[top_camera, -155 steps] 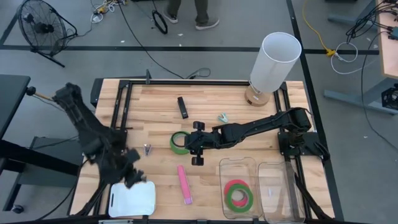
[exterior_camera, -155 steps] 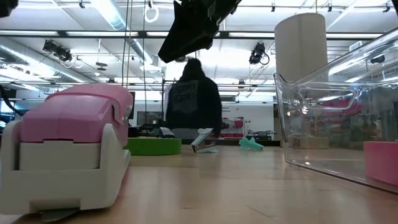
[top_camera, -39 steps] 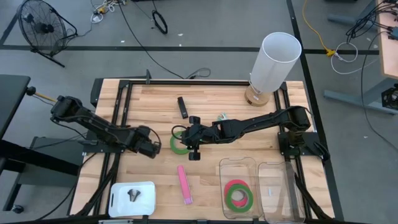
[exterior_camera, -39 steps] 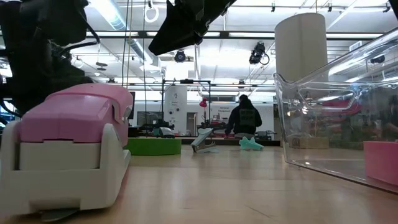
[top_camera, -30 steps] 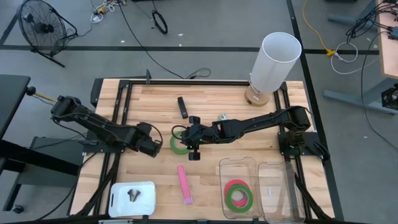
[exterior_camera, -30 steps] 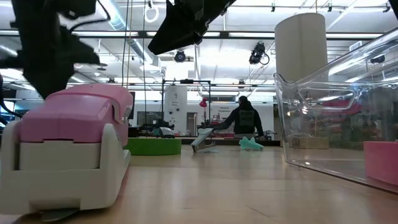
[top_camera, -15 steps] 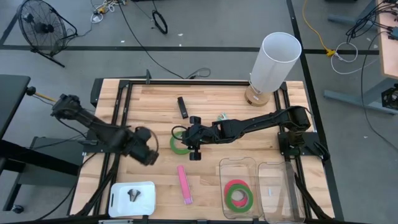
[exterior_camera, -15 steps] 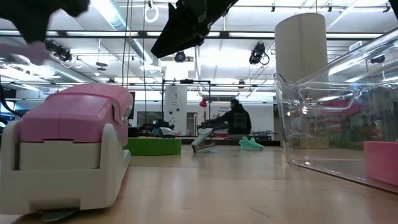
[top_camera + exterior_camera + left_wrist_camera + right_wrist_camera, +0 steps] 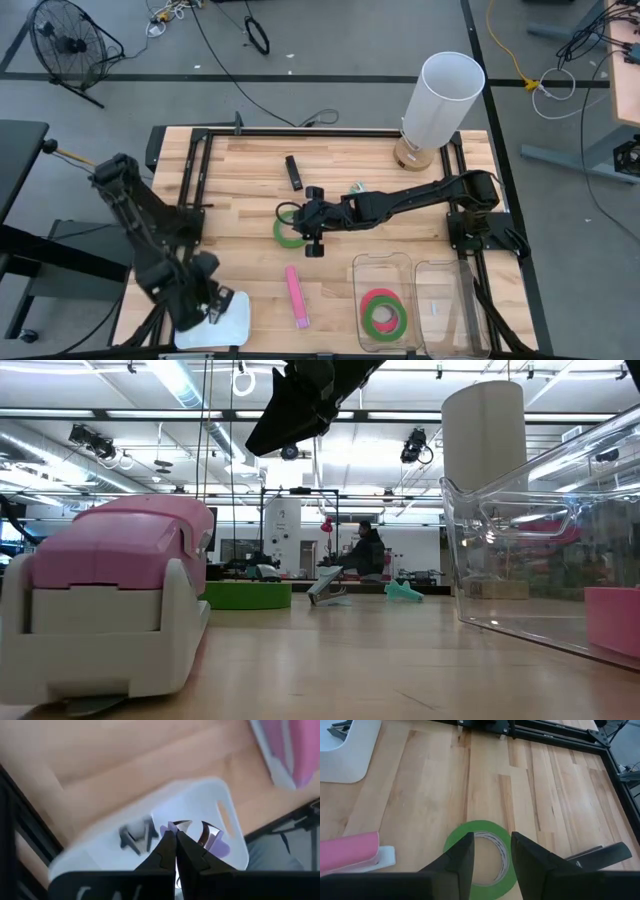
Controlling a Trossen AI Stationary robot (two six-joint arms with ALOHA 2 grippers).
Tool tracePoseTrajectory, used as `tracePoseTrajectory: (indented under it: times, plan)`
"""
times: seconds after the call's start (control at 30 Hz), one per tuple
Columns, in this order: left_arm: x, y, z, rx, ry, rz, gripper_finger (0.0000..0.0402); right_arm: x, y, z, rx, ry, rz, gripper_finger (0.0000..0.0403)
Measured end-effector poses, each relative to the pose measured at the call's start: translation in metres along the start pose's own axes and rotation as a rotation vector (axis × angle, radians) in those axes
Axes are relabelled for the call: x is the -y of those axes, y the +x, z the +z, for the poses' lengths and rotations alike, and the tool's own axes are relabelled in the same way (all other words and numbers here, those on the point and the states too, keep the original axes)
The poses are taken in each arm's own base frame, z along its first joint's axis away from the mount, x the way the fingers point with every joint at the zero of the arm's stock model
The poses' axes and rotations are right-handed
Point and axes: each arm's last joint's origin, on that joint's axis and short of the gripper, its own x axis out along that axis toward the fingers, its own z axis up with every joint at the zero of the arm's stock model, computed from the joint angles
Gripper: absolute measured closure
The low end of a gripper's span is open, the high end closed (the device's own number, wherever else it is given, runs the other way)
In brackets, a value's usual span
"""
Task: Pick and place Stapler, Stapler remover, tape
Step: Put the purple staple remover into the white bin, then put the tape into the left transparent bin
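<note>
My left gripper (image 9: 210,308) (image 9: 176,842) hangs over the white tray (image 9: 238,322) at the table's near left, shut on a purple and chrome staple remover (image 9: 202,834). A second, grey staple remover (image 9: 135,836) lies flat on the tray. My right gripper (image 9: 300,226) (image 9: 492,852) is open and hovers above a green tape roll (image 9: 287,230) (image 9: 481,851) that lies flat at mid-table; its fingers touch nothing. A pink stapler (image 9: 296,296) lies on the table nearer the front. A red-pink and a green tape roll (image 9: 383,312) lie in a clear bin (image 9: 384,262). My left gripper pinches the purple staple remover between its two fingertips (image 9: 167,845), coming from above and pointing down. The fingers hide which part they are on; the chrome jaws (image 9: 183,824) stick out past the tips. The remover hangs well above the tray.
A second clear bin (image 9: 446,272) stands right of the first. A black stapler (image 9: 293,172) and a teal staple remover (image 9: 358,188) lie toward the far side. A tall white lamp (image 9: 440,100) stands at the far right corner. A person shows far off in the room (image 9: 368,550).
My left gripper has swung from mid-table, left of the green tape, toward the near edge to above the white tray, carrying the staple remover. My right gripper has kept still over the green tape.
</note>
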Motion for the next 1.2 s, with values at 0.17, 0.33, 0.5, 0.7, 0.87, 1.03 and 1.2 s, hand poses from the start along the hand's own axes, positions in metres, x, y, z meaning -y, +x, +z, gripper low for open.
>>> tracePoseTrajectory:
  times: [0.17,0.33,0.5,0.7,0.87,1.03,1.2]
  plan:
    - [-0.001,0.015,-0.026,-0.055,-0.01,0.006,0.0401,0.001,0.0,0.0,0.0,0.028,-0.001,0.0276]
    - [-0.006,0.026,-0.037,-0.061,-0.004,0.08,0.0397,0.001,0.0,0.0,0.0,0.044,-0.001,0.0276]
    - [-0.005,0.03,-0.038,-0.053,0.023,0.088,0.0374,0.001,0.0,0.0,0.001,0.047,-0.001,0.0276]
    - [-0.004,0.031,-0.034,-0.04,0.05,0.098,0.0345,0.001,0.0,0.0,0.001,0.047,-0.001,0.0276]
    - [0.005,0.034,-0.022,0.013,0.166,0.07,0.0323,0.001,0.0,0.0,0.001,0.045,-0.001,0.0276]
    - [0.019,0.04,0.007,0.122,0.36,0.087,0.0296,0.001,0.0,0.0,0.001,0.042,-0.001,0.0276]
    - [0.027,0.044,0.048,0.165,0.551,0.237,0.0268,0.001,0.0,-0.001,-0.005,0.041,0.002,0.0276]
